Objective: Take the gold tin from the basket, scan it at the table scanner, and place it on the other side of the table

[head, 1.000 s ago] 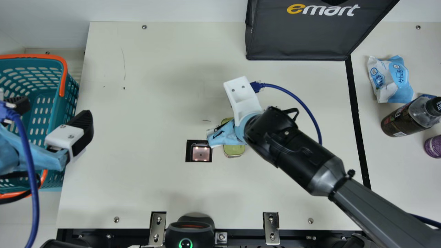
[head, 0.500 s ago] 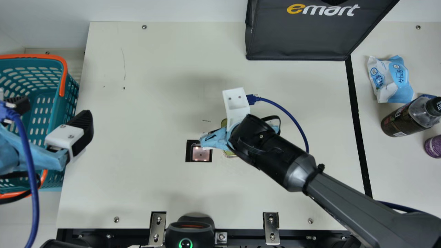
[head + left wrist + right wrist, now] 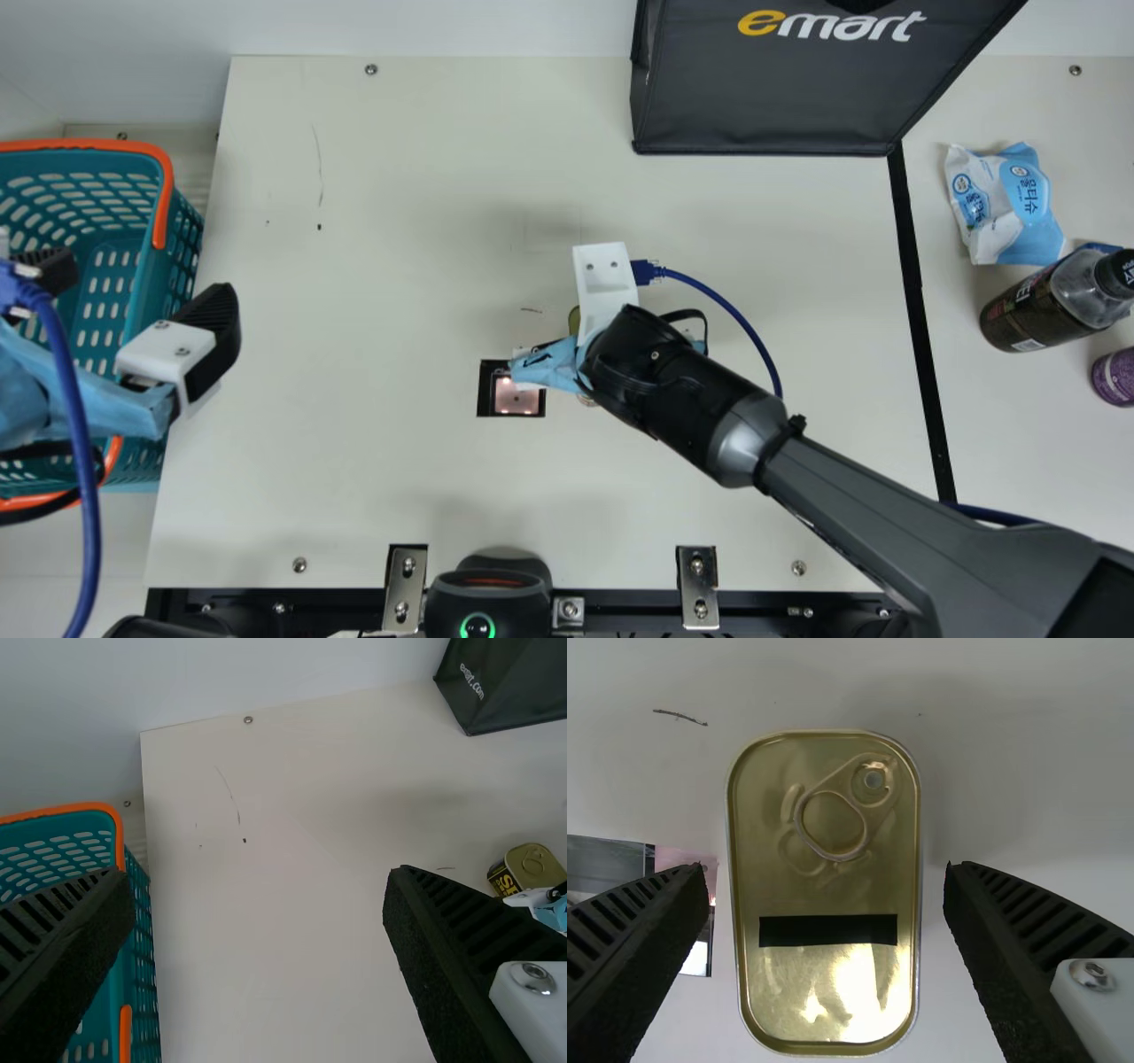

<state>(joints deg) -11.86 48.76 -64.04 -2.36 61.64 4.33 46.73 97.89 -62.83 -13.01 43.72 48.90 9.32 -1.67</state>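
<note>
In the main view my right gripper (image 3: 611, 354) is over the gold tin (image 3: 574, 319), hiding most of it, just right of the table scanner (image 3: 516, 395). The right wrist view has the gold tin (image 3: 824, 895) flat on the table, ring-pull side up, between the two spread fingers of my right gripper (image 3: 826, 904), with a gap on each side. My left gripper (image 3: 142, 306) stands open over the basket's table-side edge. In the left wrist view nothing is between the fingers of the left gripper (image 3: 257, 912); the gold tin (image 3: 532, 865) lies farther off.
The teal basket (image 3: 133, 292) with orange handles is at the left edge. A black bag (image 3: 771, 89) stands at the back. Beyond the black line lie a wipes pack (image 3: 1005, 204), a dark bottle (image 3: 1045, 306) and a purple can (image 3: 1116, 377). A black device (image 3: 487, 594) sits at the front edge.
My right arm has moved left and toward the table's front, its gripper coming over the gold tin and covering more of it. The left arm has stayed still.
</note>
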